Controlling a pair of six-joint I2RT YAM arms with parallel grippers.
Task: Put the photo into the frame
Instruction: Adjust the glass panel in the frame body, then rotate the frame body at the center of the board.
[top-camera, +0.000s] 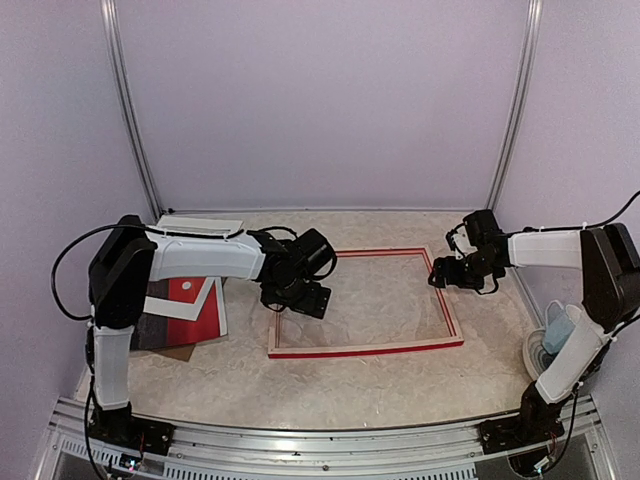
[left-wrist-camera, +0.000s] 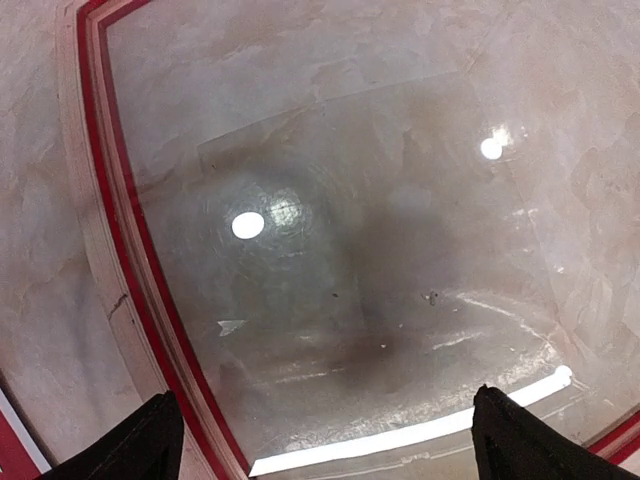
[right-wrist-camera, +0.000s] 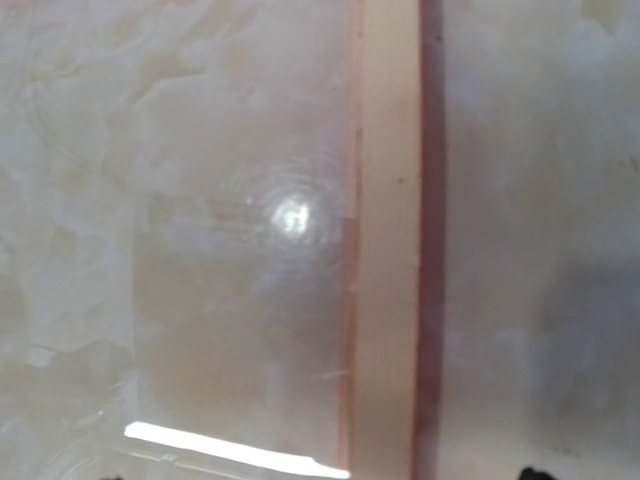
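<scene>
Your left tool (top-camera: 298, 296) is wide open with nothing in it. In its wrist view the two dark fingertips (left-wrist-camera: 150, 445) sit at the bottom corners, and only glass shows between them. It hangs over the near-left part of the frame (top-camera: 365, 349), just inside the left rail. There the red face and the pale wood outer side curve past the clear pane (left-wrist-camera: 380, 250), which carries bright glints and a soft shadow. Your right tool (top-camera: 445, 278) also stands open and holds nothing. It is poised above the frame's right rail, which runs straight up its wrist view as a pale wood strip with a reddish edge (right-wrist-camera: 385, 250). Whether the tips touch that rail you cannot tell, as they barely show at the bottom edge. The frame lies flat in the middle of the marbled tabletop (top-camera: 400, 385), and through its pane (top-camera: 370, 300) you see only the tabletop's marbling. The photo (top-camera: 176, 298) is well apart from it, lying flat at the left under your left arm — red sky up, small white sun showing, with white strips (top-camera: 205, 300) crossing it. A brown board (top-camera: 178, 351) peeks out beneath its near edge. A flat white card (top-camera: 200, 225) lies behind the arm.
</scene>
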